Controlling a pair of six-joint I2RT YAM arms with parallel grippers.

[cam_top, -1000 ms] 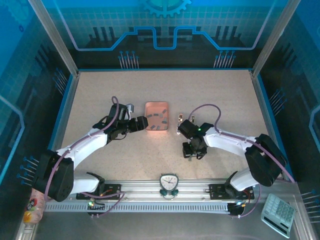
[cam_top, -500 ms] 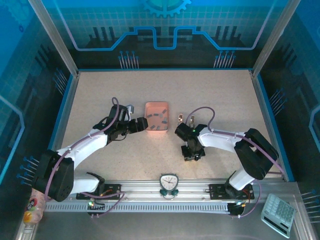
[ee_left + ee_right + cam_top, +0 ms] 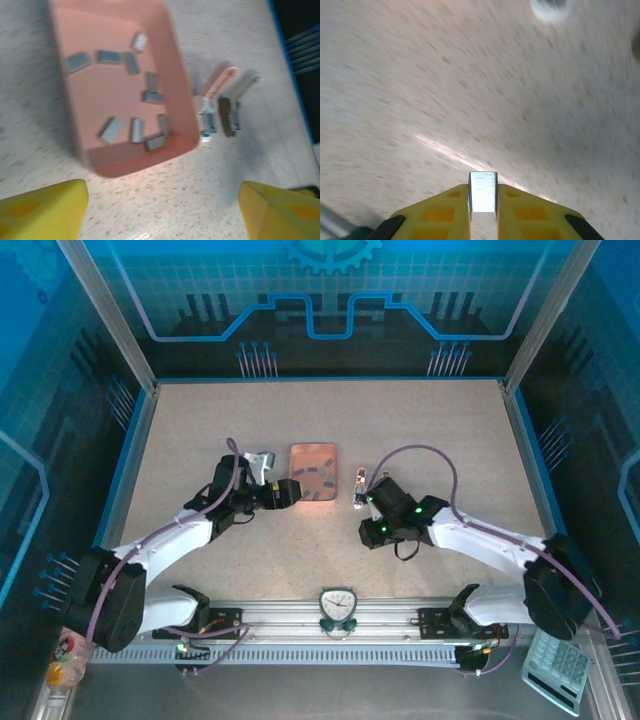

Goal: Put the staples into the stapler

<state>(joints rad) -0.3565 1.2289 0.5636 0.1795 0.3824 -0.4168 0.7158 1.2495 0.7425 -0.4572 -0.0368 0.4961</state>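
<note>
At the near middle of the bench (image 3: 200,430), the right fingers (image 3: 440,212) are pinching a staple strip (image 3: 483,192). It is a short silvery bar standing between the two yellow pads, its end poking out past their tips over bare speckled bench. From above, the right wrist (image 3: 398,512) sits just near and right of the stapler (image 3: 358,488).

A little farther and to the left, the left fingers (image 3: 45,210) are spread wide with only bench between them. They point at the tray (image 3: 140,162) from just off its near left corner.

The salmon-pink tray lies flat at the bench's centre. About ten loose staples (image 3: 112,130) are scattered over its floor, some side by side and some alone, all silvery grey.

The stapler rests on the bench just beside the tray's right wall, close to its near corner. It is pink, with a separate silvery-brown stapler lying beside it. I cannot tell whether it touches the tray.
</note>
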